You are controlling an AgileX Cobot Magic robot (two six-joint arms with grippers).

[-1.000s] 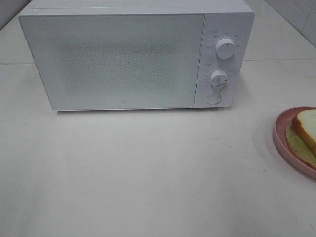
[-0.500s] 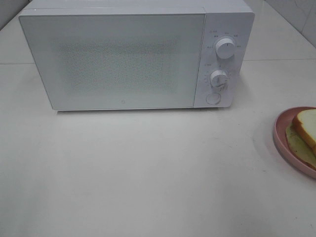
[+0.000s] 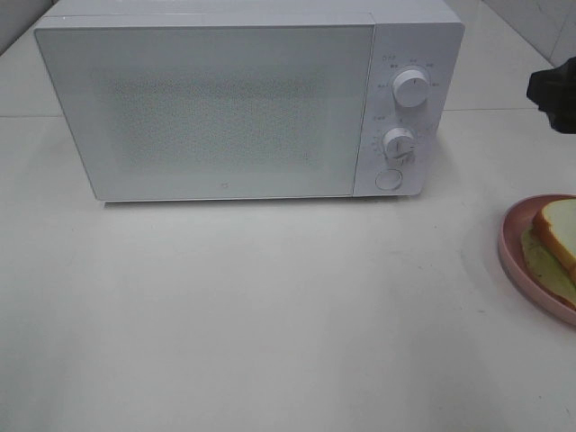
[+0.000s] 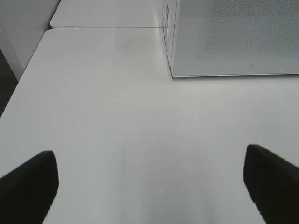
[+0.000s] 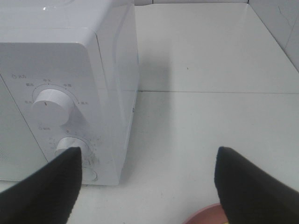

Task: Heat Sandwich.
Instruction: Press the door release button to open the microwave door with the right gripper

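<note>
The sandwich point(image 3: 560, 232), white bread with a pale filling, lies on a pink plate point(image 3: 513, 256) at the table's right edge, partly cut off by the frame. The white microwave point(image 3: 225, 108) stands at the back with its door shut. A dark part of my right arm point(image 3: 553, 88) shows at the right edge, above the plate. In the right wrist view my right gripper point(image 5: 145, 154) is open and empty, beside the microwave's knobs point(image 5: 50, 100). My left gripper point(image 4: 148, 151) is open over bare table, left of the microwave point(image 4: 233, 37).
Two knobs point(image 3: 411, 88) point(image 3: 398, 142) and a round button point(image 3: 388, 179) sit on the microwave's right panel. The plate's rim point(image 5: 205, 215) shows below my right gripper. The table's left edge point(image 4: 23, 84) drops off near my left gripper.
A dark part of my right arm has come into the exterior view at the right edge. The sandwich, plate and microwave have not moved.
</note>
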